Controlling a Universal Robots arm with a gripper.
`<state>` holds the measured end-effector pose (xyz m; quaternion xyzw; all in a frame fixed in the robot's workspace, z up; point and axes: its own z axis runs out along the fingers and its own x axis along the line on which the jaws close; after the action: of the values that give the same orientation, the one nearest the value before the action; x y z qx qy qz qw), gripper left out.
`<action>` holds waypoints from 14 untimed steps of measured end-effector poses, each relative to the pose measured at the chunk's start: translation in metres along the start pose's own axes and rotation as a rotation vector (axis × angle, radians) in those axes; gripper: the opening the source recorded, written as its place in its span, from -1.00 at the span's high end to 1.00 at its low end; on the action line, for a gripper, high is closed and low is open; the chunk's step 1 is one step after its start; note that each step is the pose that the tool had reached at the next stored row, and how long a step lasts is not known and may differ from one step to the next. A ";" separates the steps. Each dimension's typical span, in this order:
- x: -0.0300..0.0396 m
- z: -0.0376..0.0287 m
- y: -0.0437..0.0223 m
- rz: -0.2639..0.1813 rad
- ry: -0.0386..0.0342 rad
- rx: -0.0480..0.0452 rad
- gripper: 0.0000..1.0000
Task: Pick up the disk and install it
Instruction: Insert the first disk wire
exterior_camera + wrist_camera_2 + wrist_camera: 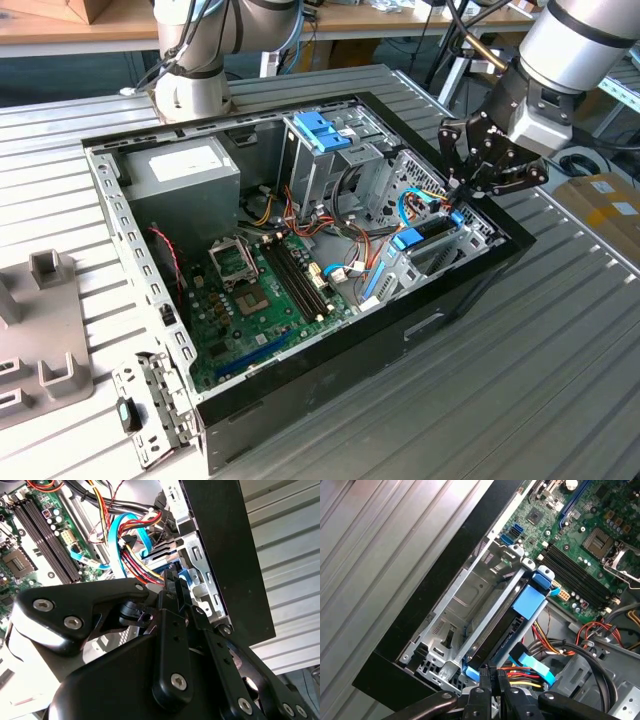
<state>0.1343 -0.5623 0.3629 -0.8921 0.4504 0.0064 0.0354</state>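
I've got the gripper (459, 192) jaws pinched together on the disk's (517, 611) blue end, the disk sitting in its bay (470, 587), tight against the case wall (440, 580) with cables (535, 672) crowding beside.

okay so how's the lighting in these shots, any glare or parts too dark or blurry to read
Exterior view: even, bright light, mild sheen on the ribbed table. Second wrist view: the black gripper sits close and dark, and the lower-left corner is washed out. First wrist view: motherboard sharp, table pale.
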 end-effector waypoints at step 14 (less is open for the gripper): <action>0.0000 0.0000 0.0000 0.029 0.0017 0.0012 0.66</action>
<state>0.1343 -0.5623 0.3630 -0.8855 0.4633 0.0059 0.0355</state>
